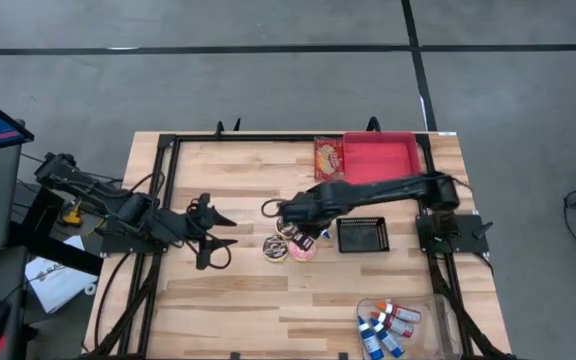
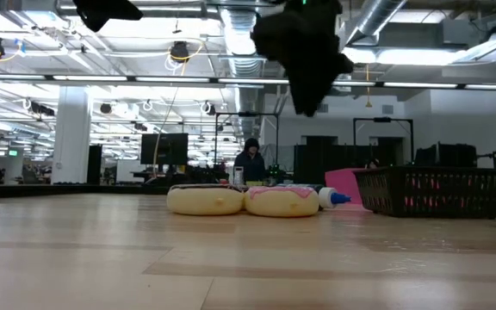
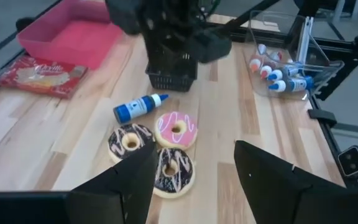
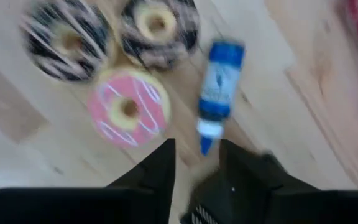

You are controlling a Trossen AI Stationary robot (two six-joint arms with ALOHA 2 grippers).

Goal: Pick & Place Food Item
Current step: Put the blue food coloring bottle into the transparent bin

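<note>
Now, right gripper (image 1: 290,222): we see it hanging over the cluster of doughnuts mid-worktop, its fingers (image 4: 160,171) a little apart with nothing between them
Left gripper (image 1: 220,240): we find it waiting out on the left side of the worktop (image 1: 228,290), fingers (image 3: 120,180) spread wide and empty, pointed toward the doughnuts
Pink doughnut (image 3: 175,129): we've got it lying flat on the wood, pink icing with white stripes, touching its two neighbours
Chocolate doughnuts (image 3: 129,142): two of them, dark icing with white drizzle, flat on the worktop and packed against the pink one
Blue bottle (image 3: 139,107): on its side just beside the doughnuts, blue nozzle pointing away from them, between the cluster and the black basket
Black basket (image 1: 361,234): we spot it on the right of the doughnuts, near them but apart
Red tray (image 1: 380,158): at the far edge of the worktop, right of centre
Snack packet (image 1: 329,158): lying flat, just beside the red tray on its left
Clear bin (image 1: 438,320): near right corner, holding several small blue and red bottles
Person (image 2: 250,160): we glimpse a dark figure in the room well beyond the worktop
</note>
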